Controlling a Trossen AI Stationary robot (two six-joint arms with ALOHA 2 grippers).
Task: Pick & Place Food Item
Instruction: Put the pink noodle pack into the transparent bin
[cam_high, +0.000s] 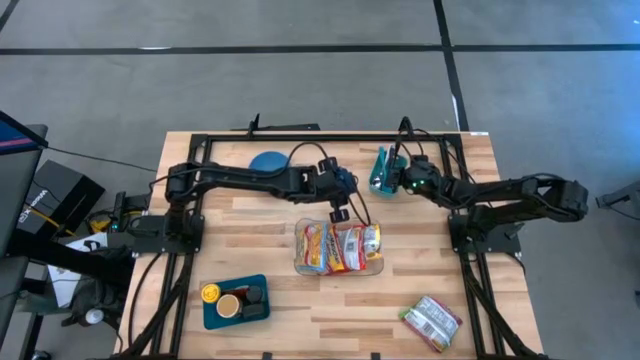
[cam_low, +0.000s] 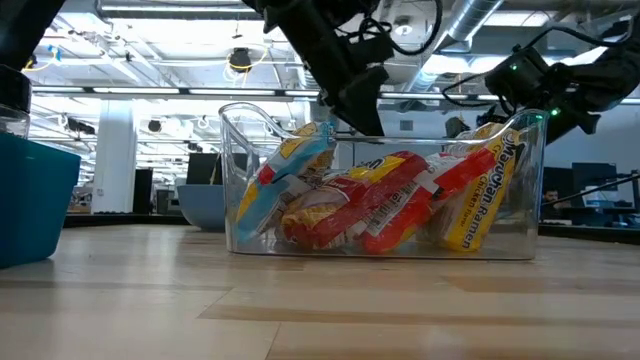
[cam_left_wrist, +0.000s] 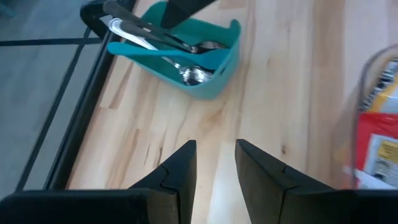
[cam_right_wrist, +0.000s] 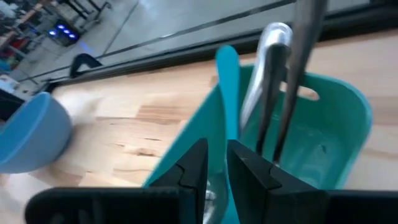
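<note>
At the table's front edge, right of centre, a loose ramen packet (cam_high: 432, 322) lies flat and alone, its long axis running diagonally; it is pale with green and red print. On the front left sits a teal tray (cam_high: 236, 302) with small round containers.

Nearer the middle stands the clear plastic bin (cam_high: 339, 248), holding several ramen packets (cam_low: 380, 205) in red, yellow and white wrappers. In the low view they stand on edge and lean against each other, with one blue-and-yellow packet (cam_low: 283, 170) tilted at the bin's left end and a yellow one (cam_low: 487, 190) upright at its right wall, its lettering running top to bottom.

The left gripper (cam_high: 341, 212) hangs behind the bin, beyond its back rim and well above the table. Its fingers (cam_left_wrist: 180, 171) stand a narrow gap apart with bare wood between them and nothing in them; the bin's packets show just beside them at the edge of the wrist view.

Farther back, the right gripper (cam_high: 397, 180) is at the teal cutlery caddy (cam_high: 384, 172), well apart from the loose packet. Its fingers (cam_right_wrist: 193, 168) are nearly together at the caddy's wall, beside a teal handle (cam_right_wrist: 227, 81) and metal utensils (cam_right_wrist: 268, 68); whether they pinch anything I cannot tell.

A blue bowl (cam_high: 268, 162) rests at the back left.
</note>
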